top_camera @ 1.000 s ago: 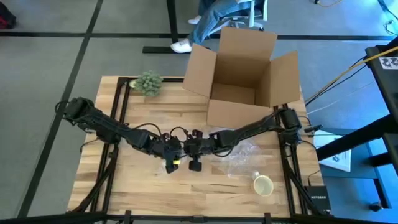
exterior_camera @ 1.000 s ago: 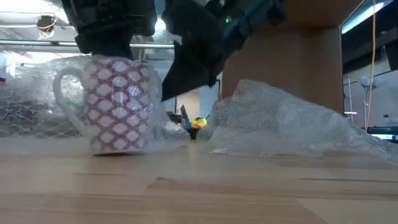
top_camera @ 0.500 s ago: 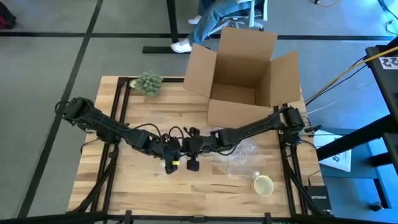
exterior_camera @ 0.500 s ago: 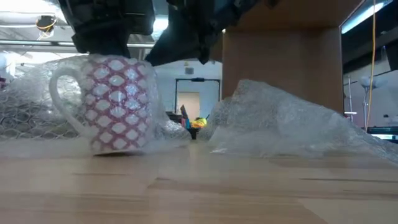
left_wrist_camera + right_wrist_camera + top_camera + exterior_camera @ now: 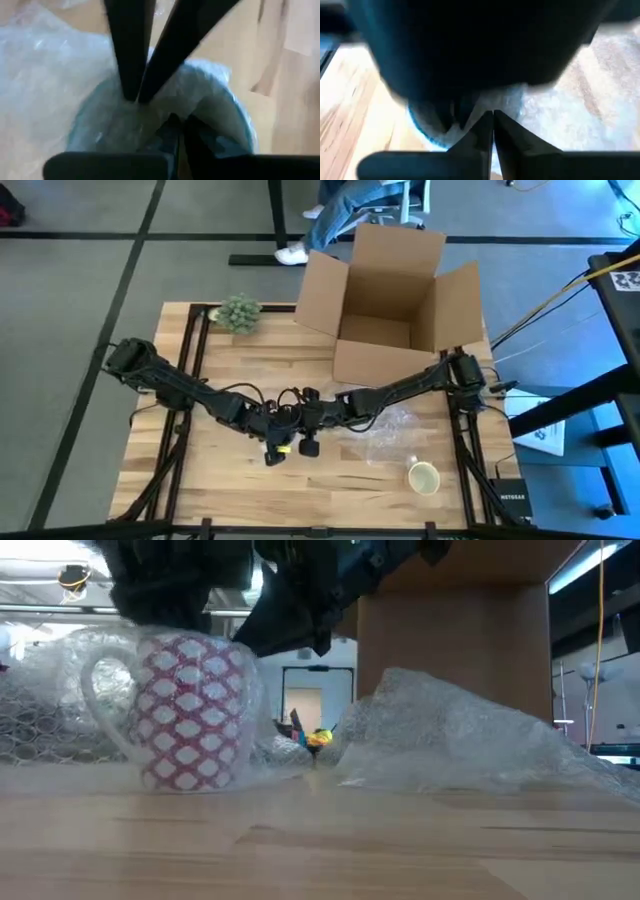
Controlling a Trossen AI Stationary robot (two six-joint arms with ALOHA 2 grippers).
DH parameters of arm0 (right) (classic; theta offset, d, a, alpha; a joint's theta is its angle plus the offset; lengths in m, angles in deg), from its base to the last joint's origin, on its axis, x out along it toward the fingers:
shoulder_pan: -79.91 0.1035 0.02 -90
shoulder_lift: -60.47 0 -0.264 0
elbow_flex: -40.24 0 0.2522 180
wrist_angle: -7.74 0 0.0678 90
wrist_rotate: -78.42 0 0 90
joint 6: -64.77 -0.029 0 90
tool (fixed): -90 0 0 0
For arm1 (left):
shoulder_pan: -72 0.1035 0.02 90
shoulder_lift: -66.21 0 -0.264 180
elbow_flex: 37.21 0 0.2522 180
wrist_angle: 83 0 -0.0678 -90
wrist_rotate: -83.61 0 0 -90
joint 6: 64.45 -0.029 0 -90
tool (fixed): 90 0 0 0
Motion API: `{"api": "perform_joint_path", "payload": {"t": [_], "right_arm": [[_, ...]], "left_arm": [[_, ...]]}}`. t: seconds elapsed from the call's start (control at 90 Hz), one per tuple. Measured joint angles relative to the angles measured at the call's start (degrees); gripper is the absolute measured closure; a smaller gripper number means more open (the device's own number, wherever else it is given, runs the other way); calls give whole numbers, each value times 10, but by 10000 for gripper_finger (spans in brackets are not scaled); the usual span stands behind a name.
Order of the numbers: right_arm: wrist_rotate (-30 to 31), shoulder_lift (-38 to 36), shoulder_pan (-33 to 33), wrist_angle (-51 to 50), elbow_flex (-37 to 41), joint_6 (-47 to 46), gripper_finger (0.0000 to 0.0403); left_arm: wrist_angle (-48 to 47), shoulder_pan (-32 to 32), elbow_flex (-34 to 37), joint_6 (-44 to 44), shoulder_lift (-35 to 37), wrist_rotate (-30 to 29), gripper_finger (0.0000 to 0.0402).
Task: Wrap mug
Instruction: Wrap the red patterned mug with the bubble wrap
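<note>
High view: both dark arms reach in over the light wooden slatted table point(image 5: 230, 485) and meet just in front of the open brown cardboard box point(image 5: 390, 305), the landmark here. The left gripper point(image 5: 272, 442) and the right gripper point(image 5: 310, 438) sit close together, side by side, in front of the box's near wall. The mug itself is hidden under them. A crumpled sheet of clear bubble wrap point(image 5: 385, 430) spreads out beside the right gripper, in front of the box. A small round pale-yellow cup stands farther out from the box, past the wrap. A fuzzy green plant-like ball point(image 5: 238, 313) rests at the table's far edge, to the left of the box. Beyond the box, a person's legs in blue jeans point(image 5: 340, 210) show on the floor.

Low view: the white ceramic mug with a red lattice pattern point(image 5: 190, 712) stands upright on the table, its handle turned away from the box, film of bubble wrap around it. Both grippers hang just above its rim.

Left wrist view: the left gripper's two dark fingers point(image 5: 131, 45) converge to a pinch on the wrap at the mug's mouth.

Right wrist view: the right gripper's fingers point(image 5: 479, 136) are pressed together on the wrap beside the mug's rim.
</note>
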Motion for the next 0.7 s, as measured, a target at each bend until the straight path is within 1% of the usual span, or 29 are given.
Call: {"api": "perform_joint_path", "payload": {"t": [0.133,0.244,0.378,0.544,0.7], "right_arm": [[4,0,0,0,0,0,402],[4,0,0,-3,0,-1,402],[4,0,0,-5,0,-2,402],[4,-1,0,-7,0,-3,402],[4,-1,0,-8,0,-3,402]], "left_arm": [[1,2,1,0,-23,5,400],[-6,1,-2,0,-17,7,400],[-18,-6,-14,-4,17,0,400],[-22,-7,-23,-8,79,-1,400],[-64,-6,-23,-2,122,-17,401]]}}
